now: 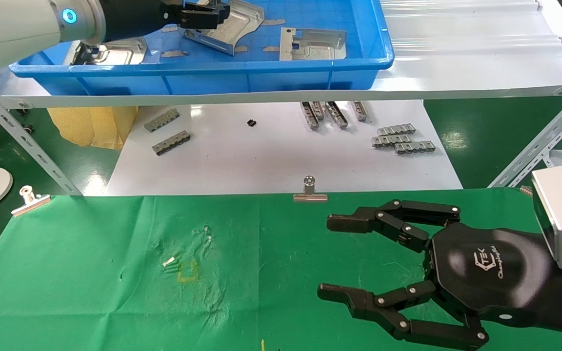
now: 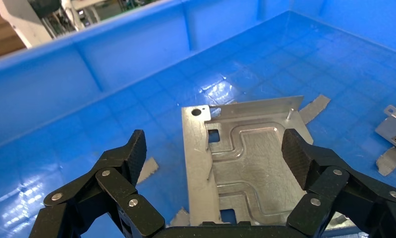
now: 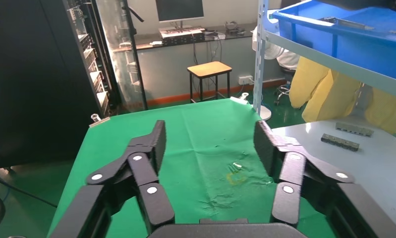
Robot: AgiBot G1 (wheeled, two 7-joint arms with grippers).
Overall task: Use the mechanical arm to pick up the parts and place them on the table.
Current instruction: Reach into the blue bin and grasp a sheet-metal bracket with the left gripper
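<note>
Three silver parts lie in the blue tray point(image 1: 261, 73) on the upper shelf: one under my left gripper point(image 1: 242, 22), one to its right point(image 1: 315, 44), one at the tray's left point(image 1: 115, 52). My left gripper point(image 1: 203, 14) is inside the tray. In the left wrist view it point(image 2: 215, 148) is open, its fingers spread to either side of a part point(image 2: 255, 163) that lies flat on the tray floor. My right gripper point(image 1: 327, 257) is open and empty, hovering over the right side of the green table point(image 1: 90, 273). It also shows in the right wrist view point(image 3: 209, 136).
A white board point(image 1: 261, 161) beyond the table carries grey toothed strips point(image 1: 403, 139). Binder clips point(image 1: 310, 191) point(image 1: 30, 200) hold the cloth's far edge. Slanted metal shelf legs point(image 1: 22, 141) stand at both sides. A small yellow mark point(image 1: 187, 273) is on the cloth.
</note>
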